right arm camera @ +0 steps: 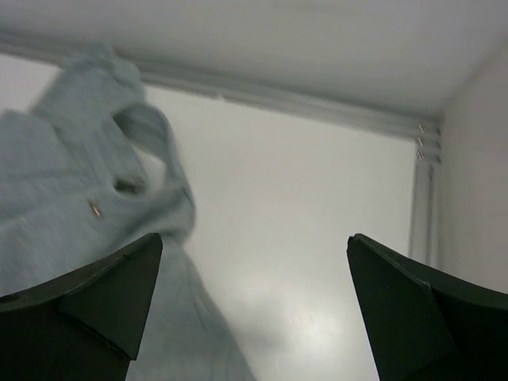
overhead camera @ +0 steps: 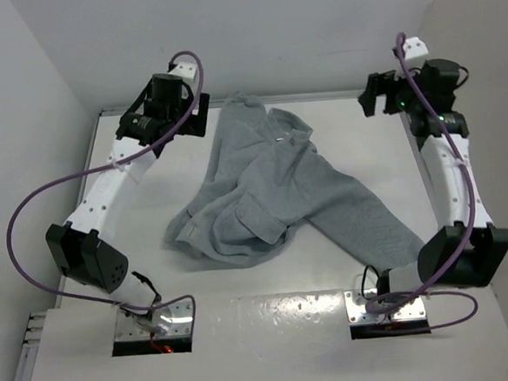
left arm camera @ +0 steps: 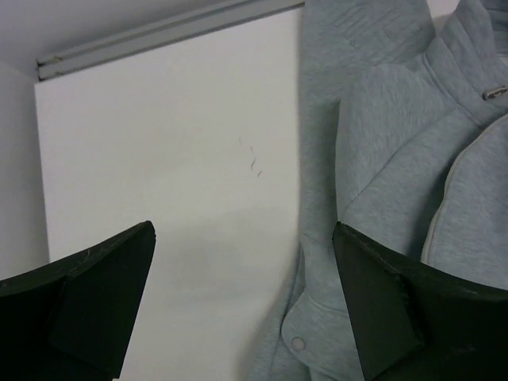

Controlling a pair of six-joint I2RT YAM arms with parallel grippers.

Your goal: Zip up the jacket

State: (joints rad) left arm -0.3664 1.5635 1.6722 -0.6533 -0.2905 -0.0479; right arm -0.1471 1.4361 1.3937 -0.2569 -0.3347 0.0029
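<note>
We hold our left gripper [left arm camera: 242, 238] and right gripper [right arm camera: 254, 242] spread wide and empty, flanking the jacket [overhead camera: 271, 189] crumpled on the table [overhead camera: 199, 281], likely ready to straighten it before zipping.

the jacket [overhead camera: 271, 189] was soft grey fleece, matt and slightly fuzzy, with flatter stitched seams along its collar. its zip pull [left arm camera: 494, 93] looked like bright metal, and a small snap [left arm camera: 298, 344] set in the cloth had a duller sheen. the counter [overhead camera: 381, 138] was smooth and white, faintly glossy toward the near edge. the left pincer [left arm camera: 242, 230] and right pincer [right arm camera: 255, 238] had matt black fingers, seemingly plastic, lightly scuffed at the edges. the purple cables [overhead camera: 11, 235] looked smooth and rubbery; the base plates [overhead camera: 180, 311] were shiny metal.
</note>
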